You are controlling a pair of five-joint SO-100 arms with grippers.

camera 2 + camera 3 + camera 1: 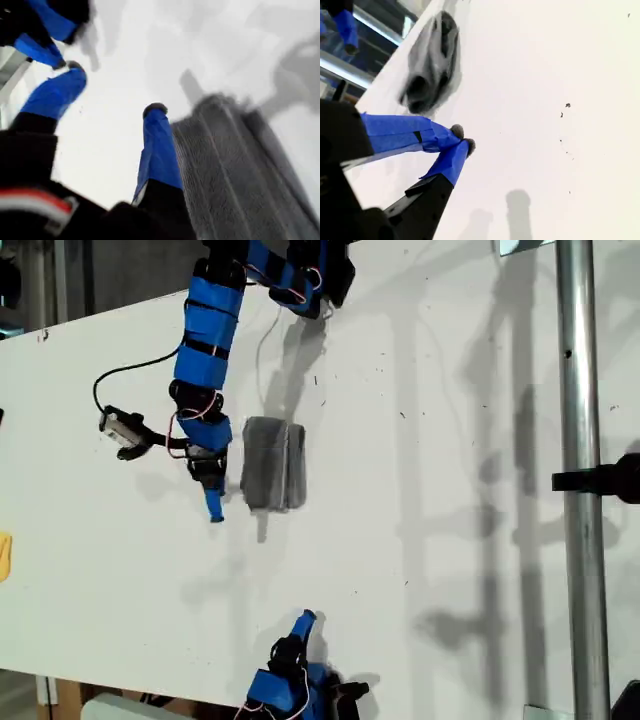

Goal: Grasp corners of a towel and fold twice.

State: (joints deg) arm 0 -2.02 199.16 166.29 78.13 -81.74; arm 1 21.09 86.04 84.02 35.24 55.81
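Note:
The grey striped towel lies as a small folded bundle on the white table, a little left of the middle of the exterior view. Its corners are tucked into the folds and I cannot pick them out. My first gripper hangs just to the exterior view's left of the bundle. It is open, one finger running alongside the towel, with nothing between the fingers. My second gripper is near the table's bottom edge in the exterior view. It is shut on nothing, well away from the towel.
A small yellow object shows at the exterior view's left edge. A metal pole with a black clamp runs down the exterior view's right side. A black cable loops beside the first arm.

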